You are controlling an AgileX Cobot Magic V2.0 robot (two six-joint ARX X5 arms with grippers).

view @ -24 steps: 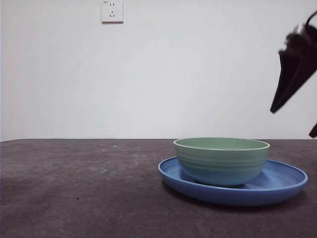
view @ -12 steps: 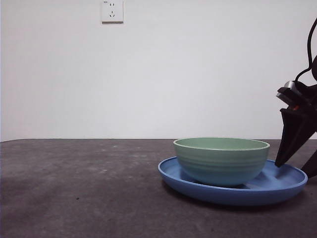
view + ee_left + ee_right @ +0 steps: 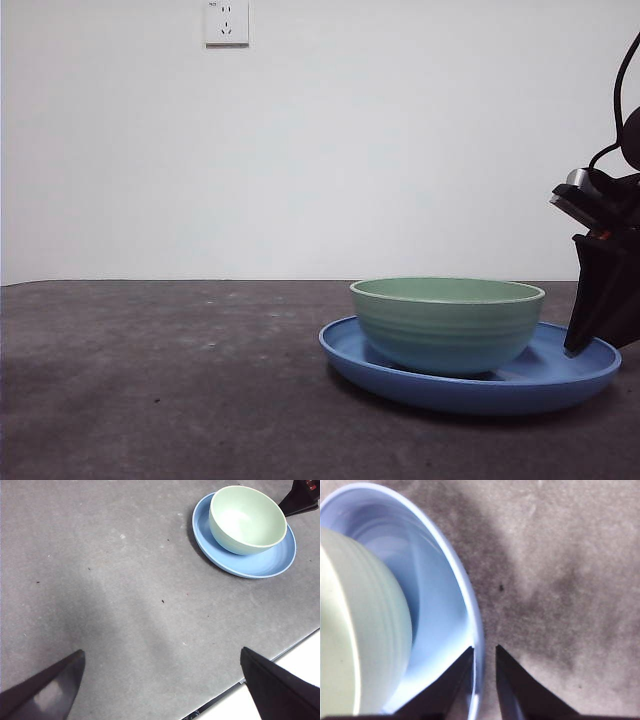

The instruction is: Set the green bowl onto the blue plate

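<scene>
The green bowl (image 3: 447,325) stands upright inside the blue plate (image 3: 470,388) on the dark table, right of centre. My right gripper (image 3: 578,345) has come down at the plate's right edge. In the right wrist view its jaws (image 3: 484,650) stand almost together astride the plate's rim (image 3: 470,605), one inside the plate and one outside, with the bowl (image 3: 360,630) close beside them. The left gripper (image 3: 162,652) hangs open high above bare table, far from the bowl (image 3: 247,517) and plate (image 3: 250,565).
The grey table top (image 3: 160,380) stretches left of the plate. A white wall with a socket (image 3: 227,22) stands behind. The table's near edge (image 3: 280,652) shows in the left wrist view.
My right gripper has dropped from high at the right edge down to the plate's rim. Bowl and plate have stayed put.
</scene>
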